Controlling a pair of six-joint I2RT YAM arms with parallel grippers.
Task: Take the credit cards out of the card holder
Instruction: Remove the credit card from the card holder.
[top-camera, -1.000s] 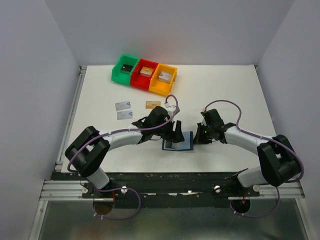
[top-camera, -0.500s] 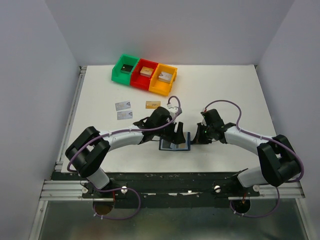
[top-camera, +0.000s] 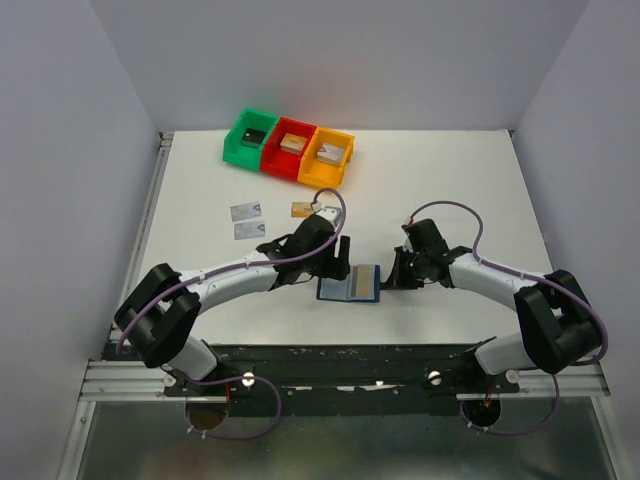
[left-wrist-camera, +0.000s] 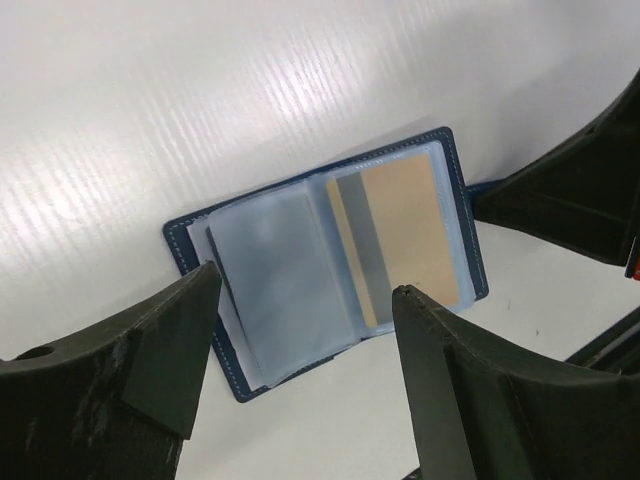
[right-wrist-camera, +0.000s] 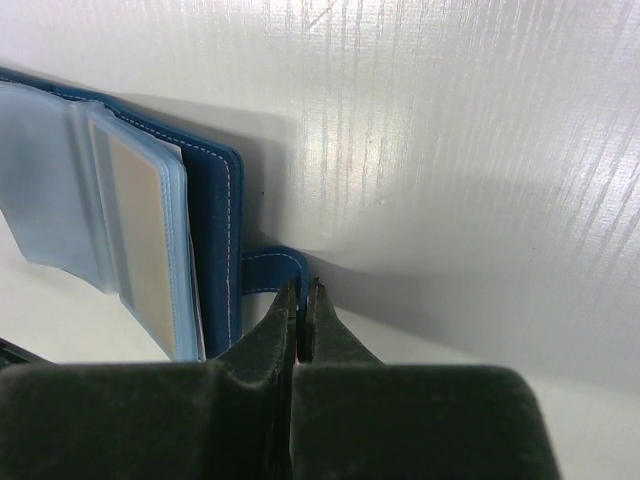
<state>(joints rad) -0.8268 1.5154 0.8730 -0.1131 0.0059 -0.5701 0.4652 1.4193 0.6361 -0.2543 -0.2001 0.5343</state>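
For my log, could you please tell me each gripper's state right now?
Left gripper: open, empty, over the card holder.
Right gripper: shut on the card holder's strap tab.

On the worktop (top-camera: 450, 180), the card holder (top-camera: 350, 285) lies open near the front edge, between the arms. The left end effector (top-camera: 342, 265) hangs over its rear left, fingers apart. The right end effector (top-camera: 395, 272) pinches the strap tab (right-wrist-camera: 272, 266) at its right edge. One credit card (left-wrist-camera: 400, 235) sits in the right-hand pocket. Behind and left lie three loose credit cards: one (top-camera: 245, 212) behind another (top-camera: 247, 230), a third (top-camera: 305, 209) to their right. A row of three bins (top-camera: 283, 167) stands at the back.
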